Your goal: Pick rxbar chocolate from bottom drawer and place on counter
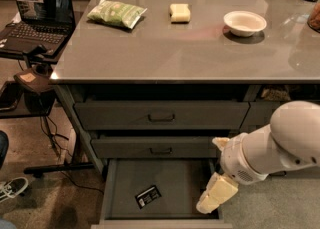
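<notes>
The rxbar chocolate [148, 196] is a small black wrapper with white print. It lies flat on the floor of the open bottom drawer [182, 182], left of its middle. My gripper [214, 197] hangs at the end of the white arm over the drawer's right side, pale fingers pointing down. It is to the right of the bar and apart from it. The grey counter [200, 43] spreads above the three stacked drawers.
On the counter lie a green snack bag [116, 13], a pale yellow block [180, 13] and a white bowl [244, 23]. The two handled drawers [161, 117] above are shut. A side stand with a laptop [39, 10] is at the left, with cables on the floor.
</notes>
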Controlling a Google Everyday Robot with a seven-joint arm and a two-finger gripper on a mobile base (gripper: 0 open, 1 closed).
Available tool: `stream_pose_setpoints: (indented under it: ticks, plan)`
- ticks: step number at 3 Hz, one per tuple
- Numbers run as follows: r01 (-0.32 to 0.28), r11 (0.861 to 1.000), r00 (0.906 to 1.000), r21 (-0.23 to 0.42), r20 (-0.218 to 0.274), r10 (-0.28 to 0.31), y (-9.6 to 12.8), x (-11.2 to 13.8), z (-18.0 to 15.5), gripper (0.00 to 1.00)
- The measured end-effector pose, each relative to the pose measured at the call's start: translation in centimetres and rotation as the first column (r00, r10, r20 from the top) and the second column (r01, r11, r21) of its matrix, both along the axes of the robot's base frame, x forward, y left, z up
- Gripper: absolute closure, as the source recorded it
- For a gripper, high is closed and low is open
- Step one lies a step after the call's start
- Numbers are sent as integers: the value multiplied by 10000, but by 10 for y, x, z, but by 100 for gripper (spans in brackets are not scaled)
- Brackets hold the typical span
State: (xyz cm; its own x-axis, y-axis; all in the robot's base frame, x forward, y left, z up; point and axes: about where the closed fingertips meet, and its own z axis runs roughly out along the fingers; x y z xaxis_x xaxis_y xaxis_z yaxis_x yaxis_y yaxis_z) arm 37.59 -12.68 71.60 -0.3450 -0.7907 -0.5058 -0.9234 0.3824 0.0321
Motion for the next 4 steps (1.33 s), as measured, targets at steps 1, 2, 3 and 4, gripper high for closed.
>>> stream_pose_setpoints:
  ticks: [1, 2, 3, 4]
  plan:
    - [-26, 10000, 9999, -55, 103, 27, -1, 2, 9, 0]
    - [387, 9992, 9978, 103, 534, -392, 2, 7, 0, 0]
    - [1373, 9876, 9862, 759, 823, -1434, 11, 44, -34, 0]
    - [2633, 9553, 9589, 1340, 723, -2744, 15, 93, -73, 0]
